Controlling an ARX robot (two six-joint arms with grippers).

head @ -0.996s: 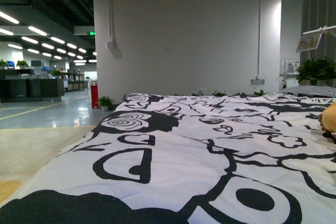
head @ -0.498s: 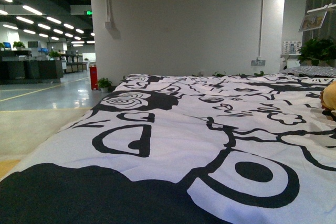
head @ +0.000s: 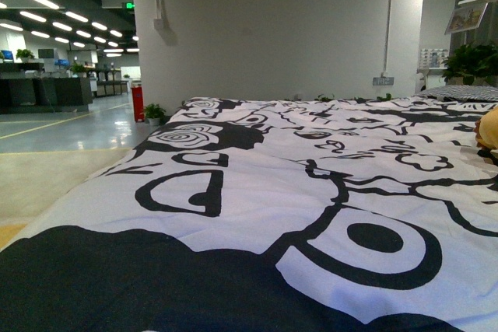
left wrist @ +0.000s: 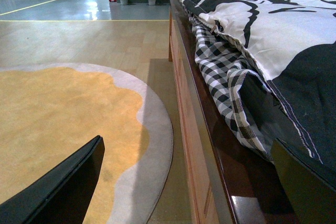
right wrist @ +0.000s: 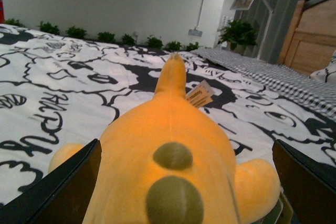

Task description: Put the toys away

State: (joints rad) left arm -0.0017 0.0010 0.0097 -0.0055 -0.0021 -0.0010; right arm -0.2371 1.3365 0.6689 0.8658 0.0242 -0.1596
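**Status: Plush Toy on Bed**

A black-and-white quilt [head: 257,200] covers the bed, with a yellow rug [left wrist: 58,124] on the floor beside it. The orange plush toy [right wrist: 173,114] lies on the quilt (tag visible), between the widely spread fingers of the right gripper [right wrist: 185,142]. The left gripper [left wrist: 186,141] is spread wide and holds nothing.

Front view: plush toy [head: 490,128] at right edge, mid-height; only orange sliver shows, rest cut off. Same view, framed picture [head: 469,15] at upper right, near edge, content too small to tell.
Right wrist view: toy's lower body cut by frame; print on paper tag [right wrist: 199,96] unreadable; of right gripper [right wrist: 184,148] only dark finger wedges show, contact with toy unclear.
Left wrist view: of left gripper [left wrist: 186,144] likewise only finger wedges show; rug [left wrist: 58,124] partly out of frame.
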